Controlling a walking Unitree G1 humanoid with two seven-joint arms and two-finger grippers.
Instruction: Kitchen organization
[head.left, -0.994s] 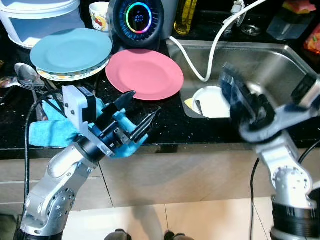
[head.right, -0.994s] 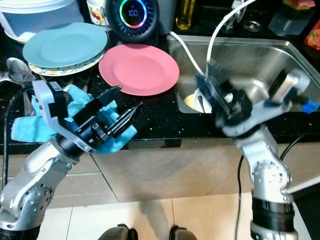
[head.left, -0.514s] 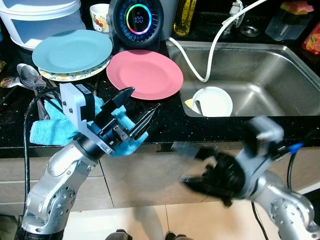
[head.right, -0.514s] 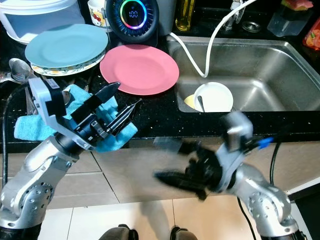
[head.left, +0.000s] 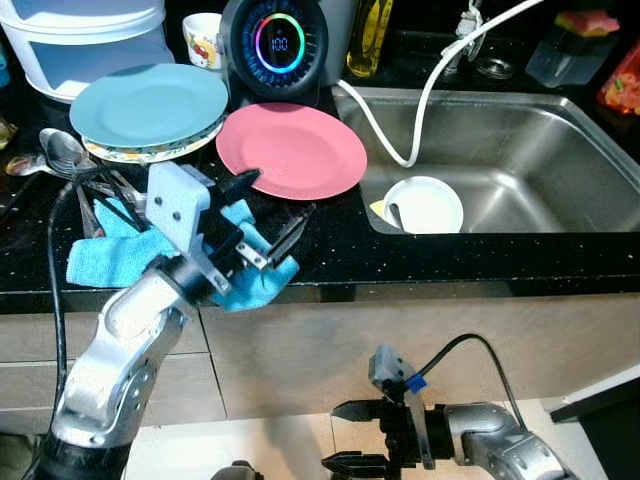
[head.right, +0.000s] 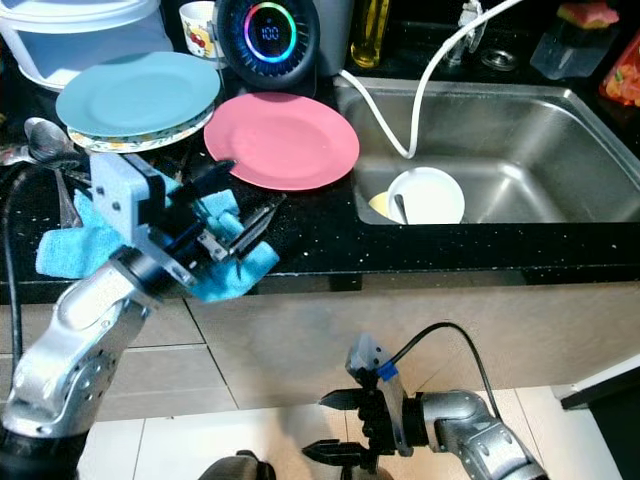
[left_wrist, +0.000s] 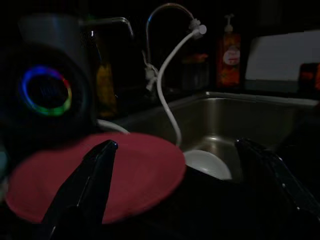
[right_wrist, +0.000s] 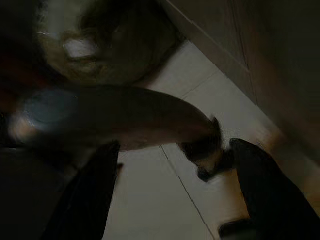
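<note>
A pink plate (head.left: 292, 150) lies on the black counter (head.left: 330, 255) beside the sink (head.left: 520, 140). A light blue plate (head.left: 148, 103) rests on a patterned plate to its left. In the sink's near left corner sits a white bowl (head.left: 425, 203) holding a spoon. My left gripper (head.left: 280, 195) hovers open and empty just before the pink plate's front edge, above a crumpled blue cloth (head.left: 110, 255). The left wrist view looks past its fingers (left_wrist: 85, 195) at the pink plate (left_wrist: 100, 170) and bowl (left_wrist: 207, 162). My right gripper (head.left: 335, 435) hangs low near the floor, open and empty.
Spoons (head.left: 60, 150) lie left of the cloth. A round appliance with a glowing ring (head.left: 278, 45), a cup (head.left: 203, 35), a white container (head.left: 80, 40) and an oil bottle (head.left: 368, 35) line the back. A white hose (head.left: 415, 110) droops into the sink. Cabinet fronts (head.left: 400, 320) stand below the counter.
My right arm has swung down from above the sink to low in front of the cabinets near the floor. The left gripper has stayed open over the cloth.
</note>
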